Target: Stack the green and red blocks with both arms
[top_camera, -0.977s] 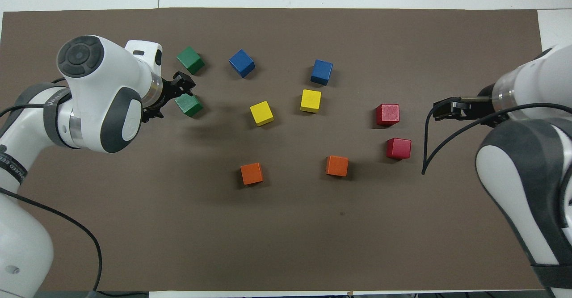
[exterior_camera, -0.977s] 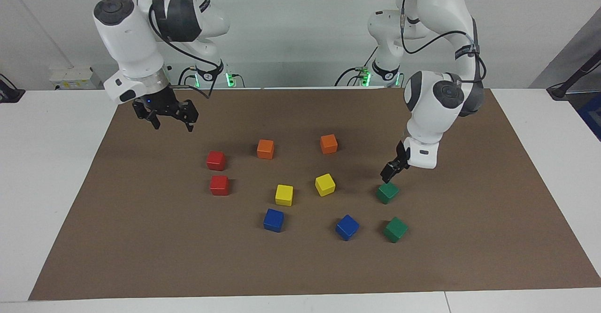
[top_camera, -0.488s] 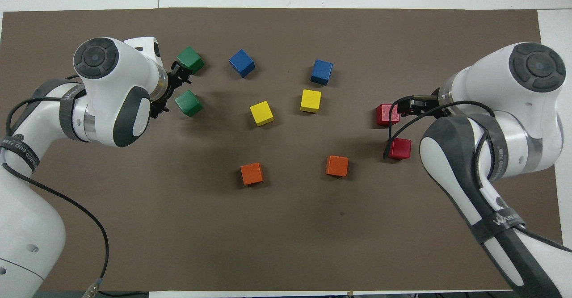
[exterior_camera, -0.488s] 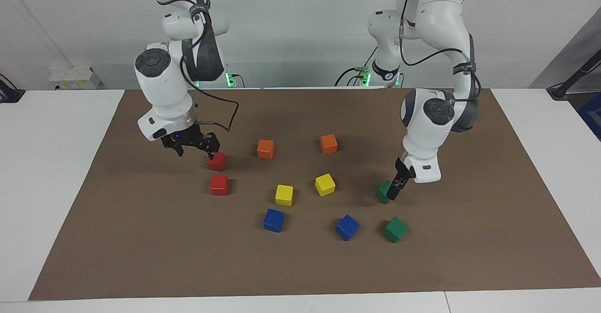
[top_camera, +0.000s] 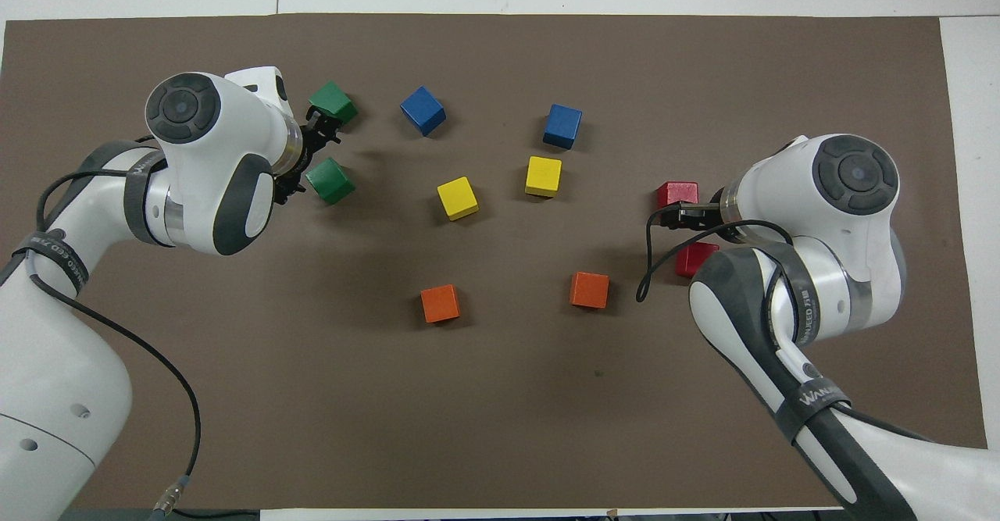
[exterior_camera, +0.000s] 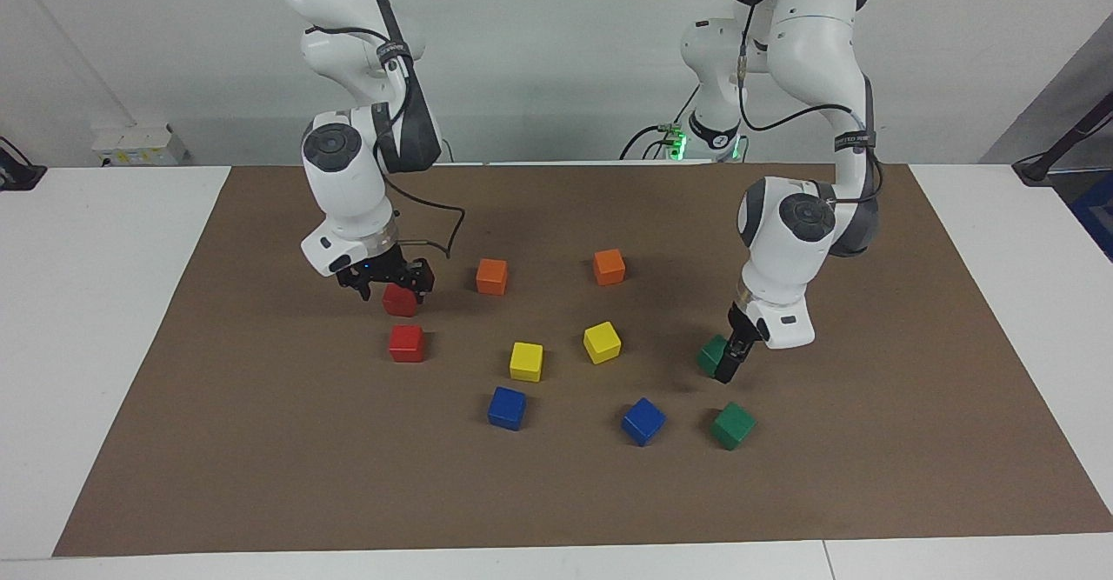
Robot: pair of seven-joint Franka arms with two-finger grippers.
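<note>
Two red blocks lie toward the right arm's end of the mat, one (exterior_camera: 400,301) (top_camera: 687,260) nearer to the robots than the other (exterior_camera: 406,343) (top_camera: 678,191). My right gripper (exterior_camera: 391,284) (top_camera: 673,215) hangs open well above the gap between the two red blocks. Toward the left arm's end lie two green blocks, one (exterior_camera: 710,353) (top_camera: 330,180) nearer to the robots than the other (exterior_camera: 733,425) (top_camera: 333,102). Open and low, my left gripper (exterior_camera: 729,361) (top_camera: 306,158) covers one side of the nearer green block; I cannot tell whether it touches.
Between the red and green pairs on the brown mat (exterior_camera: 261,476) lie two orange cubes (exterior_camera: 491,276) (exterior_camera: 609,266), two yellow cubes (exterior_camera: 526,361) (exterior_camera: 602,342) and two blue cubes (exterior_camera: 507,408) (exterior_camera: 643,421). White table surrounds the mat.
The right arm swung in from the mat's end and came down over the gap between the two red blocks. The left gripper dropped lower against the nearer green block. No block has moved.
</note>
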